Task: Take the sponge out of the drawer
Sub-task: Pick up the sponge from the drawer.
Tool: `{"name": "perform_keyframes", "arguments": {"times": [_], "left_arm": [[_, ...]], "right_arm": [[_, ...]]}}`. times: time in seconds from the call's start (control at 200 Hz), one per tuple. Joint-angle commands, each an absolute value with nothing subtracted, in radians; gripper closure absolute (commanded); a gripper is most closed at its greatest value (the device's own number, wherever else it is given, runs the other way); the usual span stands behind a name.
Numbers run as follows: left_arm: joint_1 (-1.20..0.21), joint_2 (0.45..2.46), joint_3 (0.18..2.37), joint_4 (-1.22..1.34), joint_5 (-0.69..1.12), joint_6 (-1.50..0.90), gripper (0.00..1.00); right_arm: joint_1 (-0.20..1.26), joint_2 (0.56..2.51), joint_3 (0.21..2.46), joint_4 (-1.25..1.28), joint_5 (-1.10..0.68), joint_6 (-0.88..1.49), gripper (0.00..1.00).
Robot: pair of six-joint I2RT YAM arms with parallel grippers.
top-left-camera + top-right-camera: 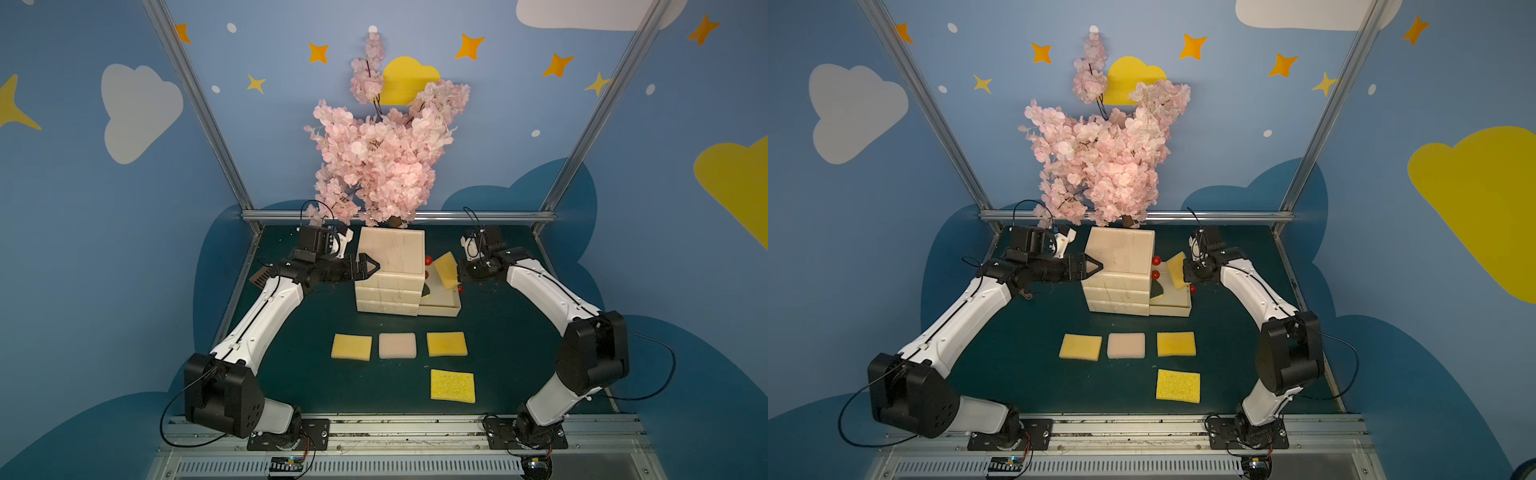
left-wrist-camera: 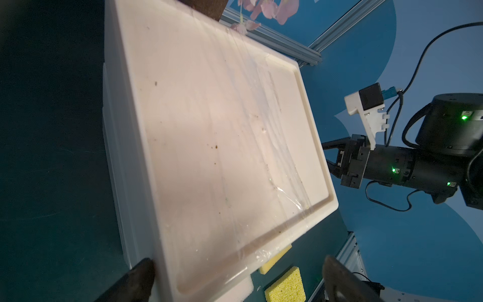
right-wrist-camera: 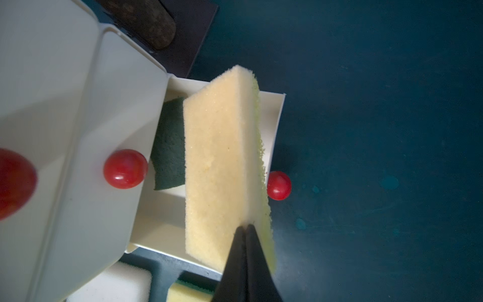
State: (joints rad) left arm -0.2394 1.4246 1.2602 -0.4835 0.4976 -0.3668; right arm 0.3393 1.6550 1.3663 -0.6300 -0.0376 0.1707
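Blue walls (image 1: 104, 232) painted with clouds and stars enclose a dark green mat (image 1: 291, 365); at left, the left gripper (image 1: 370, 266) is spread wide at the top edge of the cream chest (image 1: 390, 253), holding nothing; a pink blossom tree (image 1: 382, 166) rises behind; four other sponges (image 1: 397, 345) lie in front; the bottom drawer (image 1: 440, 309) juts out rightward; over it the right gripper (image 3: 245, 230) pinches the tilted yellow sponge (image 3: 217, 170) by its edge.
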Motion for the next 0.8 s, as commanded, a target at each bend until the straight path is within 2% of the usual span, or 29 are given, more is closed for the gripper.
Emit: {"name": "perform_keyframes", "arguments": {"times": [0.0,0.165,0.415,0.591,0.796], "left_arm": [[-0.239,1.404,1.259,-0.477,0.511,-0.351,0.0],[-0.239,1.401,1.259,-0.469,0.532,-0.342,0.0],[-0.239,1.357,1.257,-0.464,0.542,-0.3,0.01],[-0.239,1.3,1.264,-0.464,0.56,-0.253,0.02],[-0.239,1.267,1.317,-0.514,0.615,-0.212,0.03]], "right_arm": [[0.329,1.59,1.344,-0.69,-0.001,0.137,1.0],[0.322,1.518,1.338,-0.702,-0.057,0.082,1.0],[0.319,1.37,1.323,-0.697,-0.046,0.068,1.0],[0.319,1.228,1.231,-0.538,-0.214,0.032,1.0],[0.348,1.215,1.292,-0.596,-0.431,-0.017,1.0]]}}
